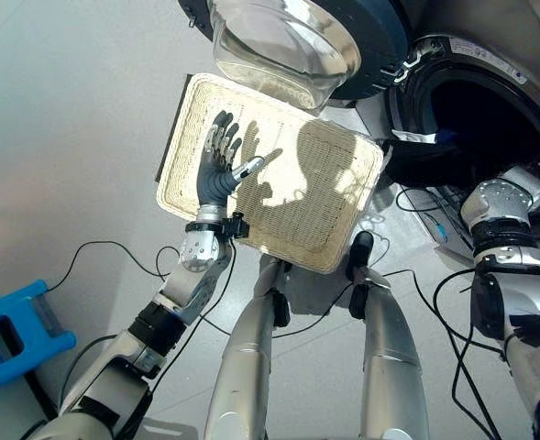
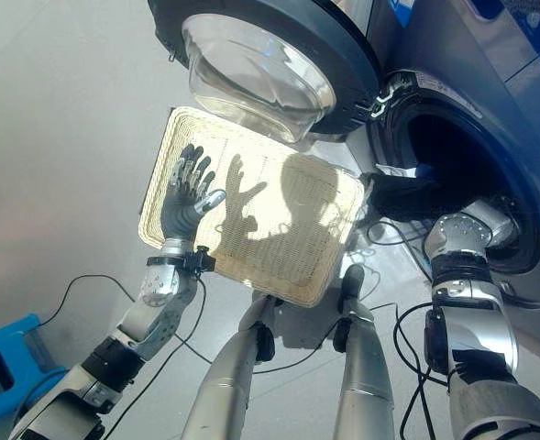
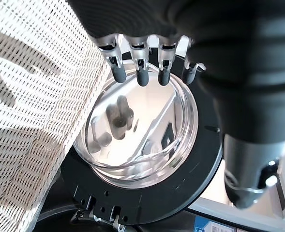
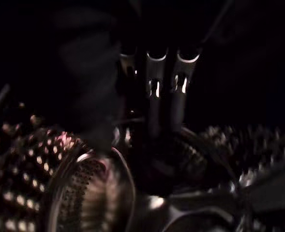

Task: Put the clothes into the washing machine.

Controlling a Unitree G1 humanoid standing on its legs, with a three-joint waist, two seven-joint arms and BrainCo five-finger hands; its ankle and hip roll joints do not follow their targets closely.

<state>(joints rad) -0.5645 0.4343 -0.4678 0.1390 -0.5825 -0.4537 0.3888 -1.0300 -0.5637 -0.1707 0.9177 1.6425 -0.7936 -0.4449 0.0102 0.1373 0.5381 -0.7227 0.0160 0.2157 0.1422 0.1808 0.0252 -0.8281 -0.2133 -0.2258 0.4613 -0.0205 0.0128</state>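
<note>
**Fingers spread over an empty basket, right arm deep in the drum**

Fingers (image 1: 222, 139) of the left hand (image 1: 220, 165) are straight and fanned out, holding nothing, with the palm over the left part of the pale woven basket (image 1: 338, 243) in the middle of the frame. Nothing lies in the basket. Above it, at the top centre, the washing machine door (image 2: 343, 55) stands swung open, its clear glass bowl (image 1: 283, 46) overhanging the basket's far edge. At the upper right is the dark mouth of the washing machine (image 2: 490, 137); a dark piece of clothing (image 2: 407, 194) drapes over its lower rim. The right arm reaches into that opening, and the right hand (image 4: 157, 101) shows against the perforated drum (image 4: 26, 159); its fingers look straight, though too dim to tell for sure
</note>
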